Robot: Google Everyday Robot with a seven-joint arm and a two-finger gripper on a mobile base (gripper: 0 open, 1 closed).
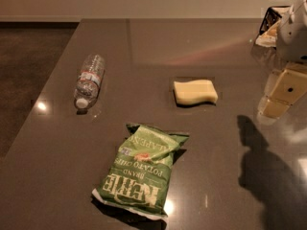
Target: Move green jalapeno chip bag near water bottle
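The green jalapeno chip bag lies flat on the dark table near the front centre, with its white lettering upside down to me. The water bottle lies on its side at the left, white cap toward the front, well apart from the bag. My gripper hangs above the table at the right edge of the view, far from both the bag and the bottle, and it holds nothing that I can see.
A pale yellow sponge lies at the table's middle, between the gripper and the bottle. A black tray sits at the far right corner. The gripper's shadow falls on the front right. The table's left edge drops to brown floor.
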